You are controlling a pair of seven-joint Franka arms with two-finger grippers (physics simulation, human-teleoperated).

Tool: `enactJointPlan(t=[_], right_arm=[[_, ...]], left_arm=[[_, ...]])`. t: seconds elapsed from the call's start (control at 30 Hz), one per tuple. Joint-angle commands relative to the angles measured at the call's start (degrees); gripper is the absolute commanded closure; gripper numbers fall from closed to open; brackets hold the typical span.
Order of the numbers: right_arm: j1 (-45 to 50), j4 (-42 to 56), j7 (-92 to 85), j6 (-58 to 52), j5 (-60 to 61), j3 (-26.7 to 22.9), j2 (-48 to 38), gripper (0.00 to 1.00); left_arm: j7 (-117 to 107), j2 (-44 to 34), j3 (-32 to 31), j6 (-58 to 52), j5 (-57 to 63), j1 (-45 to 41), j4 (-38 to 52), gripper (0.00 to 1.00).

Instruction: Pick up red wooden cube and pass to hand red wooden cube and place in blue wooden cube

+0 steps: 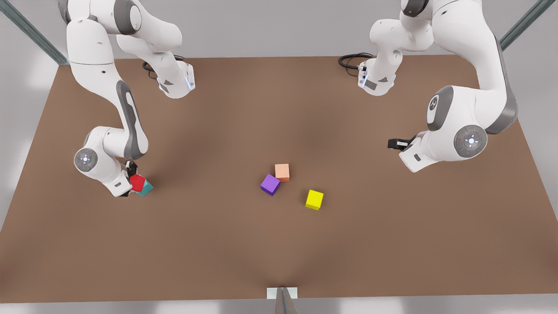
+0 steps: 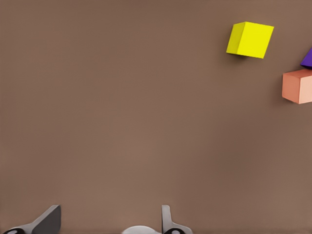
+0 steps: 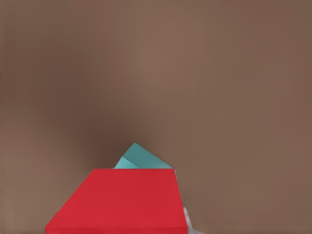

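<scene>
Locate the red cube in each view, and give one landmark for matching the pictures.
Front view: the red cube is at the front view's left, at the right gripper, against the teal cube.
Right wrist view: the red cube looms close, with the teal cube peeking out behind it.
Left wrist view: not in it.
Landmark: the yellow cube links the front and left wrist views; the teal cube links the front and right wrist views.

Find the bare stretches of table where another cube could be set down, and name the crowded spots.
Free: the table between the teal cube and purple cube; also the near strip below the yellow cube. Crowded: purple against the orange cube; the right gripper with the red cube over teal.
</scene>
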Motion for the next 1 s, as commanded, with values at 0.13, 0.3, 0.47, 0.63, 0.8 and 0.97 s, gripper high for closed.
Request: enactJointPlan(t=[0.13, 0.3, 0.47, 0.63, 0.8, 0.97], right_arm=[[-0.01, -0.28, 3.74, 0.62, 0.23, 0.0, -0.07, 0.0], [0.08, -0.28, 3.83, 0.19, 0.4, 0.0, -0.07, 0.0], [0.17, 0.33, 4.09, -3.06, 0.4, 0.09, -2.18, 0.0], [2.19, 14.82, 22.18, -25.38, 2.07, 0.71, -3.5, 0.0], [3.25, 29.06, 99.97, -40.23, 12.8, 0.53, 1.25, 0.0], [3.77, 37.42, 85.13, -52.54, 2.86, 0.53, -9.56, 0.0]], left_arm=[[-1.24, 0.2, 0.0, -0.29, 0.06, 0.0, 0.02, 0.0], [-1.24, 0.2, 0.0, -0.21, 0.06, -0.09, 0.02, 0.0], [-1.24, 0.37, -0.09, -0.21, 0.06, -0.09, 0.02, 0.0], [-1.24, 0.64, -0.09, -0.29, 0.14, -0.09, 0.02, 0.0], [-1.24, 0.55, -0.09, -0.38, 0.14, -0.09, 0.02, 0.0], [-1.24, 0.64, -0.09, -0.29, 0.14, -0.09, 0.02, 0.0]])
